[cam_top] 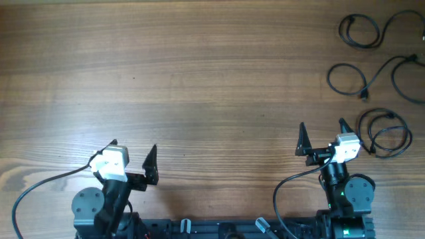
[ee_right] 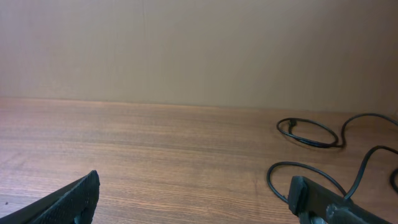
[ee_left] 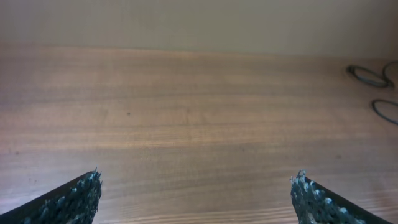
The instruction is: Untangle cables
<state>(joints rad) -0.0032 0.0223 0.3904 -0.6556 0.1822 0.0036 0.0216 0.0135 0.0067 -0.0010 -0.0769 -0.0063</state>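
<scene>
Evidently left pincer (cam_top: 134, 144) and right pincer (cam_top: 322, 123) gape empty, cables (cam_top: 376, 74) coiled nearby.

Left pincer (cam_top: 133, 146) spread wide, right pincer (cam_top: 322, 125) likewise, both empty

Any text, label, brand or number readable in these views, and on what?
None. No text shows on the table, the cables, the left pincer or the right pincer. The white wrist housings carry no mark I can make out.

Black cables (cam_top: 366, 82), brown wood-grain table (cam_top: 199, 79), black fingers (ee_left: 69, 199)
</scene>
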